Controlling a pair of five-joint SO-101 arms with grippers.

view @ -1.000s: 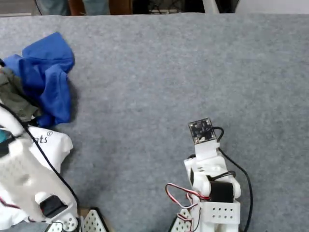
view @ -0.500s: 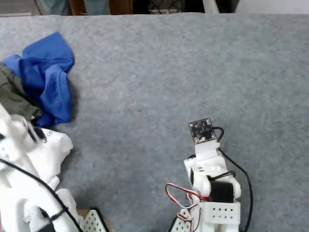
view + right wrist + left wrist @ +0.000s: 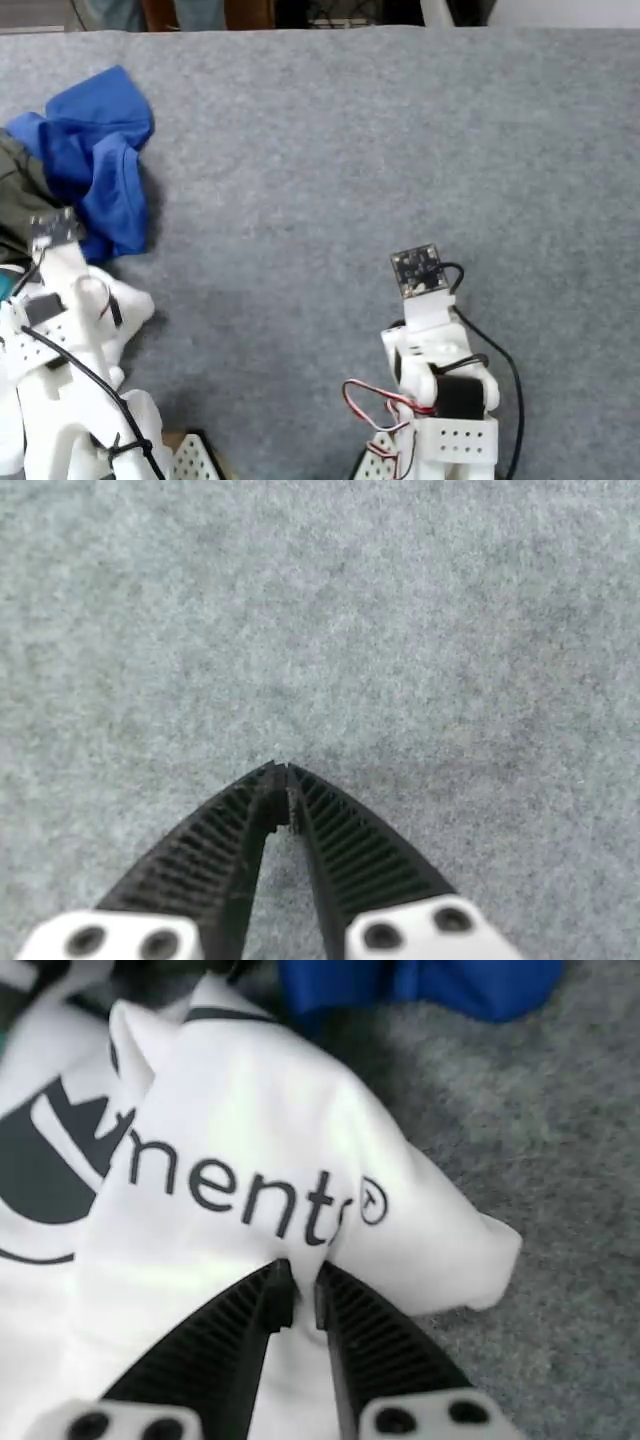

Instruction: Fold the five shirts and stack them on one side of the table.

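Observation:
A crumpled white shirt (image 3: 260, 1120) with dark print lies at the table's near left edge (image 3: 130, 300). My left gripper (image 3: 296, 1295) is down on it, its black fingers (image 3: 230, 1340) closed on a ridge of the white cloth. The left arm (image 3: 60, 310) covers much of that shirt in the high view. A bunched blue shirt (image 3: 95, 160) lies just beyond it, and its hem (image 3: 450, 980) appears in the left wrist view. An olive shirt (image 3: 20, 195) sits under the blue one at the left edge. My right gripper (image 3: 283, 800) is shut, empty, over bare felt.
The grey felt table (image 3: 400, 130) stretches open across the middle and right. The right arm (image 3: 435, 350) is folded up at the near edge, centre-right. A strip of teal cloth (image 3: 5, 282) peeks out at the left edge.
The left arm has swung down from beyond the left edge and back toward the near side onto the white shirt, and its wrist now sits close to the blue shirt. The right arm has not moved.

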